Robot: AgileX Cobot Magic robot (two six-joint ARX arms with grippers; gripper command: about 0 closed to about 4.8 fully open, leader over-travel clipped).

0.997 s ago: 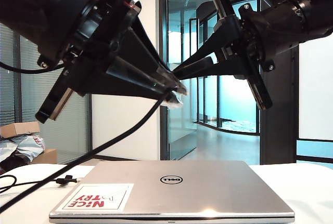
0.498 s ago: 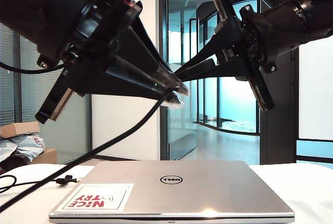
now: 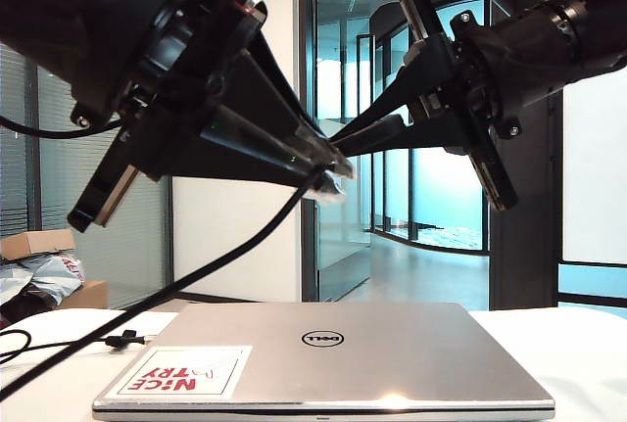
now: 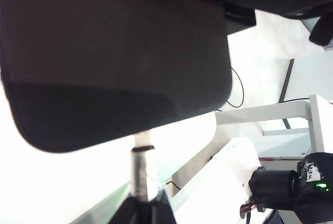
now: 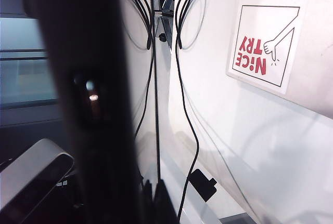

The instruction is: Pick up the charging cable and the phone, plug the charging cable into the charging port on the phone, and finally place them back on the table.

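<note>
Almost nothing has shifted over the last second: high above the laptop [image 3: 323, 358] and worktop [image 3: 588, 353], the left claw [image 3: 338, 169] stays clamped on the cable [image 3: 196, 275] plug, meeting the phone [image 3: 456, 99] gripped edge-on by the right claw [image 3: 343, 136], so plugging looks unfinished.

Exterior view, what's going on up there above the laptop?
Both arms are raised above the closed laptop. The left gripper is shut on the charging cable near its plug, and the right gripper holds the phone. The plug meets the phone's bottom edge; whether it is fully seated is unclear.
</note>
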